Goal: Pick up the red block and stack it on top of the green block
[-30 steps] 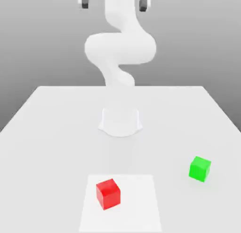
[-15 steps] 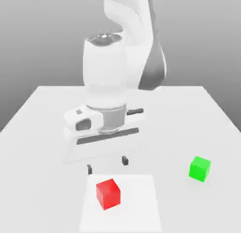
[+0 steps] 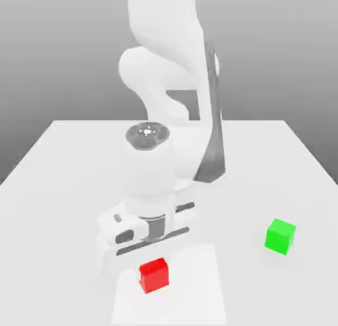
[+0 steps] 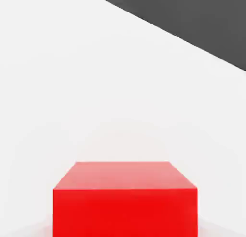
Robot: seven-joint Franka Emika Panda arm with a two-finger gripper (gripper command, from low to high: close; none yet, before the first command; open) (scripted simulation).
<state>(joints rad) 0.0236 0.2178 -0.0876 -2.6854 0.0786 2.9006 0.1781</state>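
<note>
The red block (image 3: pixel 154 276) rests on a paler square patch (image 3: pixel 198 285) near the table's front edge. My gripper (image 3: pixel 152 260) has come straight down onto it, and the white hand (image 3: pixel 146 231) sits just above the block's top. The block lies square to the hand and directly under it, shut between the jaws. In the hand view the red block (image 4: pixel 125 200) is very close and centred. The green block (image 3: pixel 280 236) stands alone on the table, toward the exterior view's right of the red one and a little farther back.
The white table (image 3: pixel 59 186) stretches wide around both blocks. My arm's forearm and elbow (image 3: pixel 168 67) rise behind the hand over the table's middle. A dark band (image 4: pixel 192 20) beyond the table edge shows in the hand view.
The hand has dropped from just above the red block down onto it, and the jaws have gone from open to shut. The red block has turned slightly, square to the hand.
</note>
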